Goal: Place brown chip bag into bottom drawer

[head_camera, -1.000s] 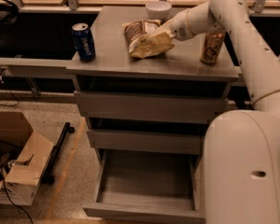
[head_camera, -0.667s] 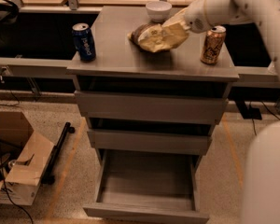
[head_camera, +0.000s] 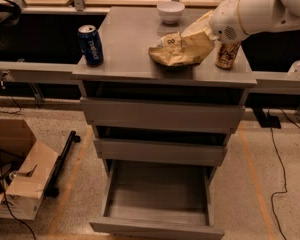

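Robotics lab, cables [head_camera: 277, 153] on speckled floor [head_camera: 65, 204], cardboard box [head_camera: 25, 184], tool [head_camera: 213, 28] over cabinet top [head_camera: 130, 39]

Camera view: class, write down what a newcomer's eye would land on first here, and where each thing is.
The white arm's end effector comes in from the upper right and meets the raised right end of the brown chip bag, at the middle right of the cabinet top. Below, the bottom drawer stands pulled open. A blue can stands at the top's left edge.
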`<state>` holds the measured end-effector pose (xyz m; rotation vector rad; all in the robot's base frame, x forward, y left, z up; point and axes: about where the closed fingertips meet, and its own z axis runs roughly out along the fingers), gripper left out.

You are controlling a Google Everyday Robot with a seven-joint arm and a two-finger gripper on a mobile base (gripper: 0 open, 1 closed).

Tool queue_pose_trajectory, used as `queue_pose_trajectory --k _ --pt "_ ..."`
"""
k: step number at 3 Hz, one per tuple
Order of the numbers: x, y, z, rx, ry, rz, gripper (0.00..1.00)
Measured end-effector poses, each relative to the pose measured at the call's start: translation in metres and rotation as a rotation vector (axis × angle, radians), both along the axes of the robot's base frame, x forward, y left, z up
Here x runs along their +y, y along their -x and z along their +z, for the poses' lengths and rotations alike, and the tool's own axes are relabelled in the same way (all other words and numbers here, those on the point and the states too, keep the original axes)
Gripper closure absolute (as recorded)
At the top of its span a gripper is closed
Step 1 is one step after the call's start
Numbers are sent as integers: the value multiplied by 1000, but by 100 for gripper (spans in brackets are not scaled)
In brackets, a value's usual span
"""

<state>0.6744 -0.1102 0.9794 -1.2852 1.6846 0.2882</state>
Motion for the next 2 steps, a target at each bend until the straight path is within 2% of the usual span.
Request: queue_pose_trajectory --k 2 --pt "17 68 -27 91 41 52 100"
